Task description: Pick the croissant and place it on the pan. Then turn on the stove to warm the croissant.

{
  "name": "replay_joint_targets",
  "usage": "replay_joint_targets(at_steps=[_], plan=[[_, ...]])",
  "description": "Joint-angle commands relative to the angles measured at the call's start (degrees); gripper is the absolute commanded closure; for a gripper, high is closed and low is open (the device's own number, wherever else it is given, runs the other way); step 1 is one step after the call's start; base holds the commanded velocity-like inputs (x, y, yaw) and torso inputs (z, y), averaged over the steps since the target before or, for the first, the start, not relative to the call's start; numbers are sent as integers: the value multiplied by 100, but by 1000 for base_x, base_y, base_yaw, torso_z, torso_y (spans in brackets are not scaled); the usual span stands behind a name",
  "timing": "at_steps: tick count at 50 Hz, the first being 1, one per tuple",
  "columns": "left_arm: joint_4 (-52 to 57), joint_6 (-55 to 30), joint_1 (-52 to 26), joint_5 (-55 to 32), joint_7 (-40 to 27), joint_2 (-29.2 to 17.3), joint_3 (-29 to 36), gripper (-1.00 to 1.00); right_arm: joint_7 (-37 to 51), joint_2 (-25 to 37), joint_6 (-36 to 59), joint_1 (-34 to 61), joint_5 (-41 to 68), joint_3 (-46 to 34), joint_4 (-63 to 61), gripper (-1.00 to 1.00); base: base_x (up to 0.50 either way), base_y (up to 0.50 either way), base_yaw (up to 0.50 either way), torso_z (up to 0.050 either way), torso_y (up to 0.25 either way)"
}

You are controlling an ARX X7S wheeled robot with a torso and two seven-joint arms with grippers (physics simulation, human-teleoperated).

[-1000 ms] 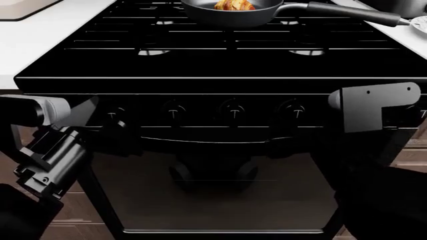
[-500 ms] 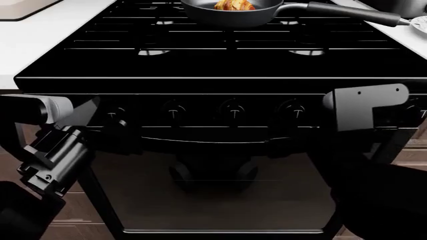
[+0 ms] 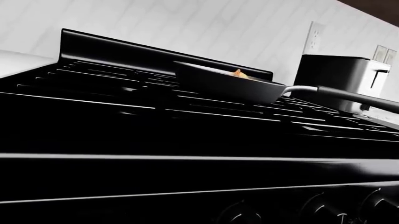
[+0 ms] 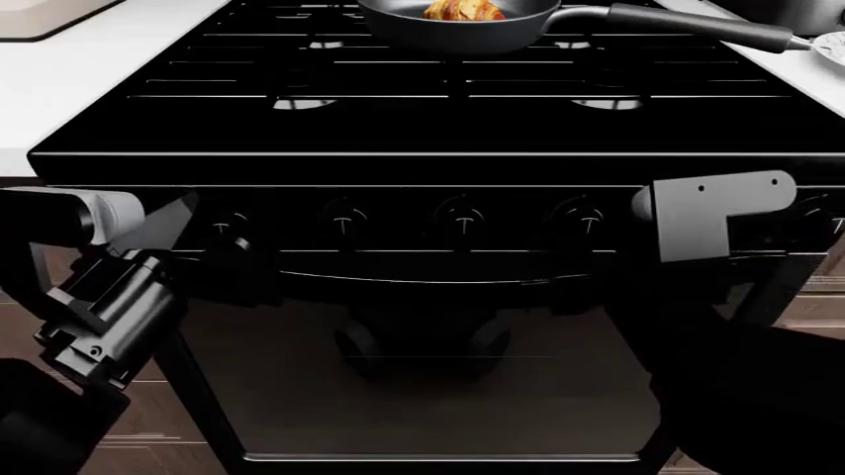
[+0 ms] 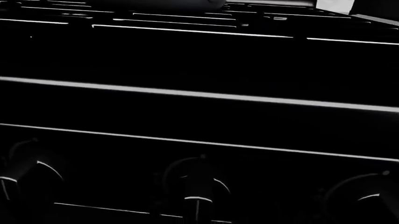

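The croissant (image 4: 462,9) lies in the dark grey pan (image 4: 456,30) on a back burner of the black stove (image 4: 436,129). The pan's handle (image 4: 700,26) points right. The pan (image 3: 224,83) and a tip of the croissant (image 3: 238,72) show in the left wrist view. My left gripper (image 4: 235,265) is low in front of the leftmost knob (image 4: 229,222). My right gripper (image 4: 571,289) is just right of the fourth knob (image 4: 579,216), which is centred in the right wrist view (image 5: 194,186). Both grippers are black against the black stove front, so their jaws cannot be made out.
A white counter (image 4: 79,69) lies left of the stove. The rim of a white plate (image 4: 832,45) is at the right edge. A silver toaster (image 3: 339,77) stands behind the pan handle. The oven door handle (image 4: 422,279) runs below the knobs.
My right arm has shifted a little to the left along the knob row. The left arm, pan and croissant have barely moved.
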Motion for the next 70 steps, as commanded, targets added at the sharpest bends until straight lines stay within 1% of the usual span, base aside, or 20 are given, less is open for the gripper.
replay_joint_targets(at_steps=[1,23,70], plan=[[-7,16,-1,1,-2,-7,11,-100,0,1,-10,-11,-8,-8,6,100,0,0,0,0,0],[28,49,28,-22,-30,-33,5,-100,5,6,-19,-5,-17,-22,-49,100,0,0,0,0,0],[106,89,8,-146,-125,-99,-6,-100,-68,38,1012,870,-64,-616,-319,100,-1,0,0,0,2]])
